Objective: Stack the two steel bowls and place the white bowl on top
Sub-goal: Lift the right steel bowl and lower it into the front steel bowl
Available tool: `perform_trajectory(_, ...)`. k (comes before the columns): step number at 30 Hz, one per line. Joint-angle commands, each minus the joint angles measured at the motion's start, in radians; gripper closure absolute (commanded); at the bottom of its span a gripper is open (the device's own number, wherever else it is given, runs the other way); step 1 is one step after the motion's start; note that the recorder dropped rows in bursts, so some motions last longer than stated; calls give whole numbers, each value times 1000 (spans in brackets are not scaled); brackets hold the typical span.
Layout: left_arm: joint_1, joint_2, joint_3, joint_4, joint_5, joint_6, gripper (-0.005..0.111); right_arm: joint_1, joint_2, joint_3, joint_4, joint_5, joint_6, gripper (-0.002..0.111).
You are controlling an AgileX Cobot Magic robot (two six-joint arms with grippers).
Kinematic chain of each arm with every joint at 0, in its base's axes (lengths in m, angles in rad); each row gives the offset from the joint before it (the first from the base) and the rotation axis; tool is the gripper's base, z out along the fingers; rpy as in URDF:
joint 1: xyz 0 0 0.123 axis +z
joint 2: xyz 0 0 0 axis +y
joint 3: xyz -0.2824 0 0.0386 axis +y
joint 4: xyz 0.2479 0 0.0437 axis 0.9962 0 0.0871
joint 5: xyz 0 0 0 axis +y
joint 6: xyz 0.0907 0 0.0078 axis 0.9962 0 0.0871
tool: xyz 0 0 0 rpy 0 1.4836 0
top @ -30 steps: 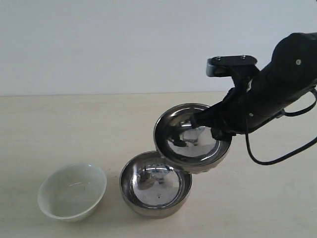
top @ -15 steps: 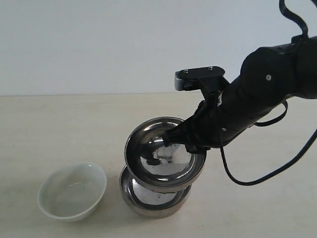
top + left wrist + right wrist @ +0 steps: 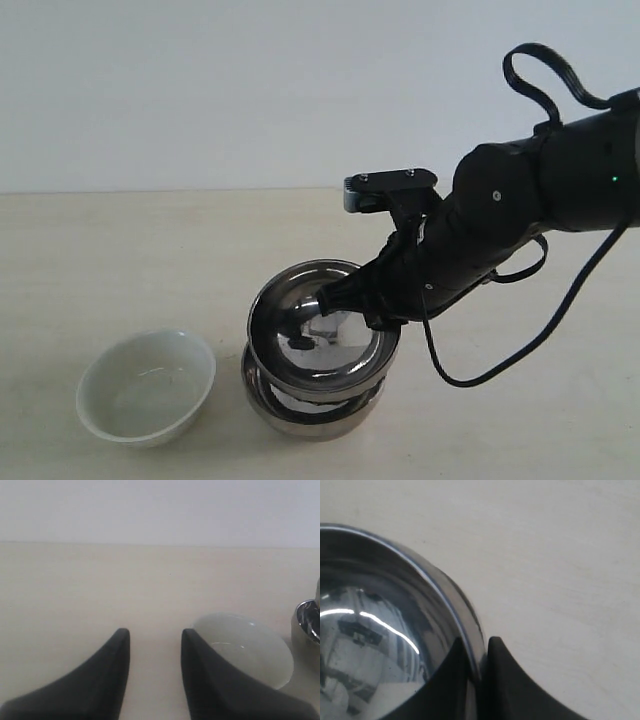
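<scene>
One steel bowl hangs slightly tilted right over the other steel bowl, which rests on the table; whether they touch is unclear. My right gripper is shut on the upper bowl's rim, one finger inside and one outside. The white bowl sits upright to the left of the steel bowls. In the left wrist view the white bowl lies just beyond my left gripper, which is open with only bare table between its fingers. The left arm is out of the exterior view.
The beige table runs back to a plain white wall. A black cable loops off the right arm above the table's right side. A sliver of steel bowl shows at the edge of the left wrist view.
My right gripper carried its steel bowl left and down, from up and to the right of the resting steel bowl to directly over it. The white bowl has not moved.
</scene>
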State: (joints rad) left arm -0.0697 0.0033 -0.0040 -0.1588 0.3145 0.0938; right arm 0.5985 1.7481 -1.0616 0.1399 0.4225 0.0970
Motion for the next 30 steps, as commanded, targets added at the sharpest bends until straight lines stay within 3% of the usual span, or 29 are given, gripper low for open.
perform_trajectory(1, 3, -3, 4, -1, 1, 3, 74, 3, 23, 3, 5, -15, 0, 108)
perform_trajectory(30, 3, -3, 4, -1, 1, 3, 74, 29, 61, 3, 71, -67, -37, 108)
